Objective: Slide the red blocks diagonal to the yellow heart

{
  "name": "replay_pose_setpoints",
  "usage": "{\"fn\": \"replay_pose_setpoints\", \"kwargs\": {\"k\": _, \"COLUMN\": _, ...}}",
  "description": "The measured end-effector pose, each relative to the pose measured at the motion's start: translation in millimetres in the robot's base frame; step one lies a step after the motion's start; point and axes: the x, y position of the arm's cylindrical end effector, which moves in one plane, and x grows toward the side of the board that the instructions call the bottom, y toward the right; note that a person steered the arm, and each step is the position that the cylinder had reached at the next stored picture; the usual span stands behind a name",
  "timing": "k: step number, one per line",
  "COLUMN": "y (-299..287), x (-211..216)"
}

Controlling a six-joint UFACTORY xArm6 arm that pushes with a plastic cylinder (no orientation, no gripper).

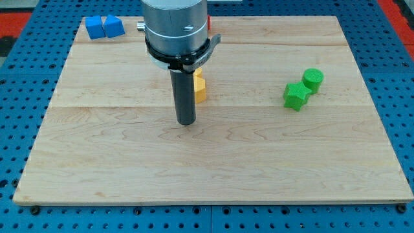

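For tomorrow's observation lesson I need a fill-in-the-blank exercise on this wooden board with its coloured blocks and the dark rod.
1. The two blue blocks sit in the board's top ____ corner.
2. The green star-shaped block and the green cylinder lie on the view's ____ side.
3. The dark rod's tip rests just below and left of the partly hidden ____ block.

Missing words: left; right; yellow
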Motion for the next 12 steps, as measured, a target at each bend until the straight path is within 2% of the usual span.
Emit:
{"fn": "replay_pose_setpoints", "kwargs": {"k": 5, "y": 1, "x": 4}}
{"fn": "replay_pose_setpoints", "kwargs": {"k": 6, "y": 16, "x": 17}}
{"fn": "replay_pose_setpoints", "kwargs": {"k": 7, "y": 78, "x": 20}}
{"fn": "replay_pose_setpoints", "kwargs": {"k": 8, "y": 166, "x": 20}}
{"fn": "replay_pose_setpoints", "kwargs": {"k": 9, "y": 264, "x": -9}}
{"fn": "replay_pose_setpoints", "kwargs": {"k": 10, "y": 342, "x": -58}}
{"fn": "replay_pose_setpoints", "kwargs": {"k": 11, "y": 330, "x": -149}}
{"fn": "replay_pose_setpoints", "kwargs": {"k": 12, "y": 274, "x": -225}}
